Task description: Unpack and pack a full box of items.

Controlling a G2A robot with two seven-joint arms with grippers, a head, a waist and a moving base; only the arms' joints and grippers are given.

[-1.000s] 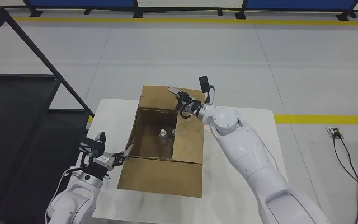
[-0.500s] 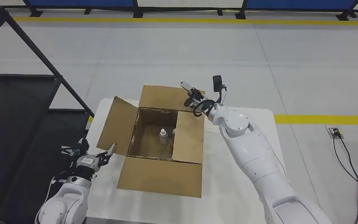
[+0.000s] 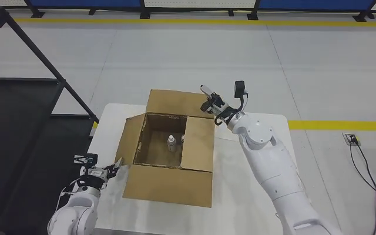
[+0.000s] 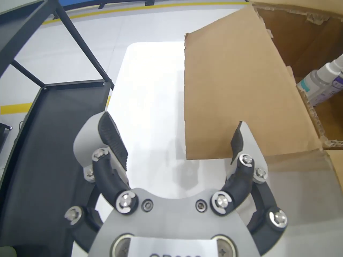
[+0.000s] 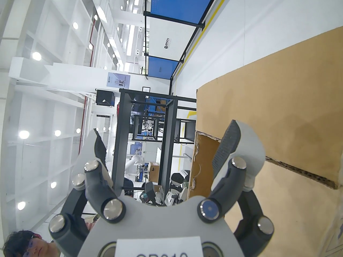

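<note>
Corrugated cardboard box (image 3: 170, 185), flaps spread, holds white bottles (image 3: 171, 141); both arms' ribbed jaws gape wide.

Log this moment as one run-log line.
cardboard box: open, flaps out | bottles: inside | left end effector: open, beside left flap | right end effector: open, at far flap
</note>
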